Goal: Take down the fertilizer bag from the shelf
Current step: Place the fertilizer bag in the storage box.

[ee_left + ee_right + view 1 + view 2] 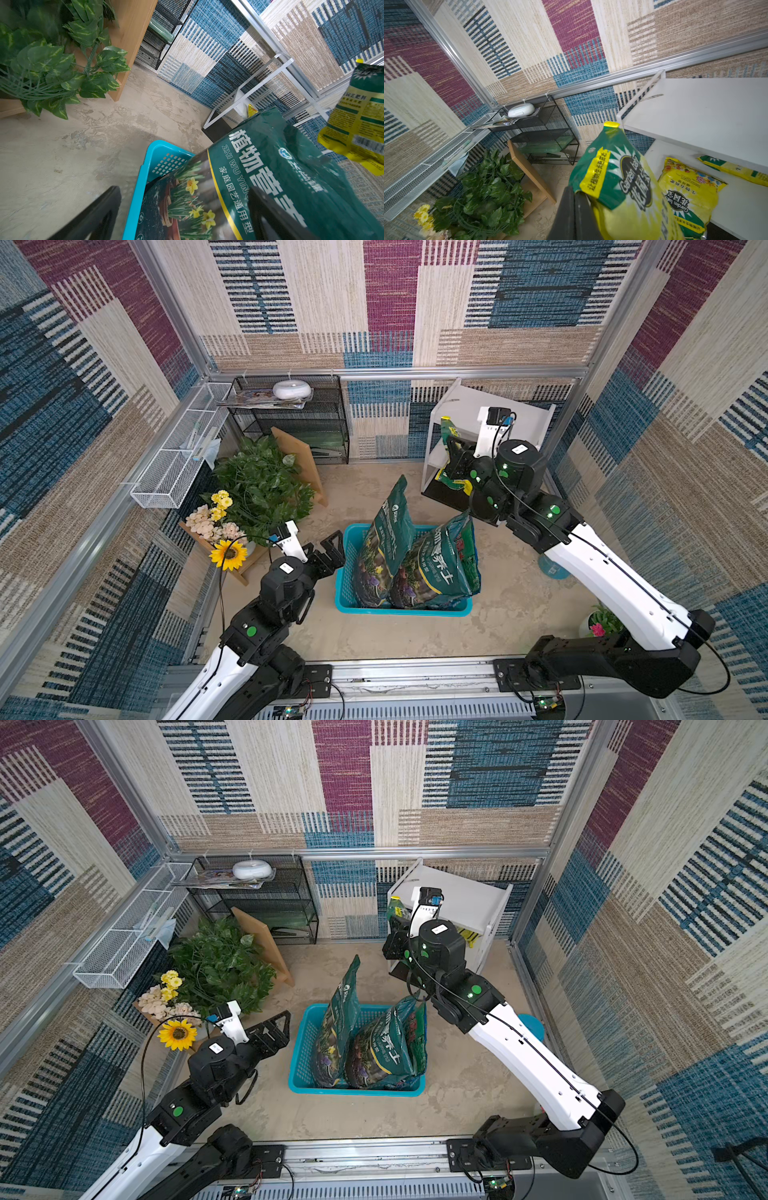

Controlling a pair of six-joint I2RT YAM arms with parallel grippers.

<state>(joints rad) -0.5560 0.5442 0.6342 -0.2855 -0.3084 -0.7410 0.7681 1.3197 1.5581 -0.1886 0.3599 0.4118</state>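
Observation:
My right gripper (574, 192) is shut on the edge of a green and yellow fertilizer bag (618, 176). The bag (451, 435) hangs upright off the floor, just outside the open side of the white shelf (465, 406), by its corner post. In both top views the right gripper (457, 456) (392, 946) sits against the bag (398, 911). Two more yellow bags (689, 191) (733, 169) lie on the shelf's lower board (741, 199). My left gripper (336, 551) (185, 190) is open and holds nothing. It hovers at the left rim of the blue basket (399, 610).
Two dark green soil bags (390, 539) (440, 564) stand in the blue basket. At the back left are a black wire rack (299, 423), a white wire basket (178, 448), leafy plants (257, 485) and a sunflower (227, 554). A small pot with a pink flower (600, 624) stands front right.

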